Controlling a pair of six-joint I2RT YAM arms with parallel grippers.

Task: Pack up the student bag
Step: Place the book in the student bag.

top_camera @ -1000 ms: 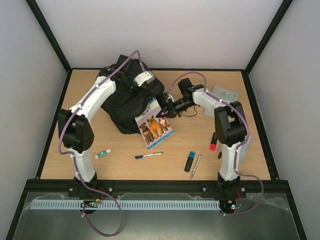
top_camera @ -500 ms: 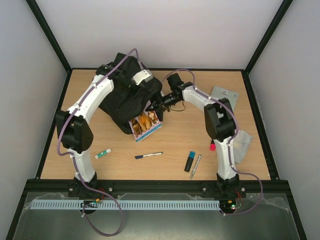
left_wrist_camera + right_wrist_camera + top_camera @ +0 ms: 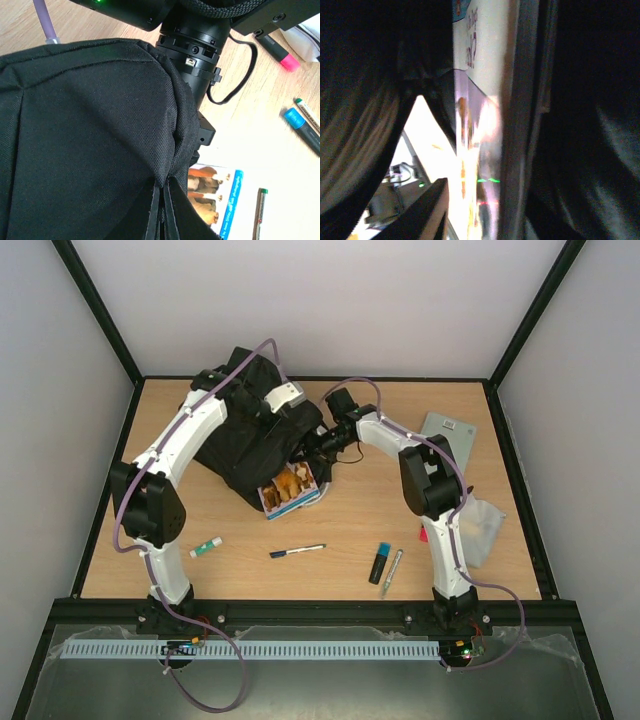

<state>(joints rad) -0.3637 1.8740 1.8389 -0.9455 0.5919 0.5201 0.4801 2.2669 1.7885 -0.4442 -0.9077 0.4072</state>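
Book (image 3: 290, 487) now pushed half into bag (image 3: 248, 445), no longer flat beside it. Left hand (image 3: 161, 202) pinches bag rim, mouth open. I cannot tell right hand (image 3: 318, 443) grip. Book nearly packed.

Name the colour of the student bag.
The student bag is black, clearest in the top external view.

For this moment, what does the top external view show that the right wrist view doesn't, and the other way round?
Only top external: the table with a white green-capped stick, a pen and a blue highlighter lying loose. Only right wrist: the dark inside of the student bag and printed letters on the dog book seen close up. Both: the bag's black fabric and the book.
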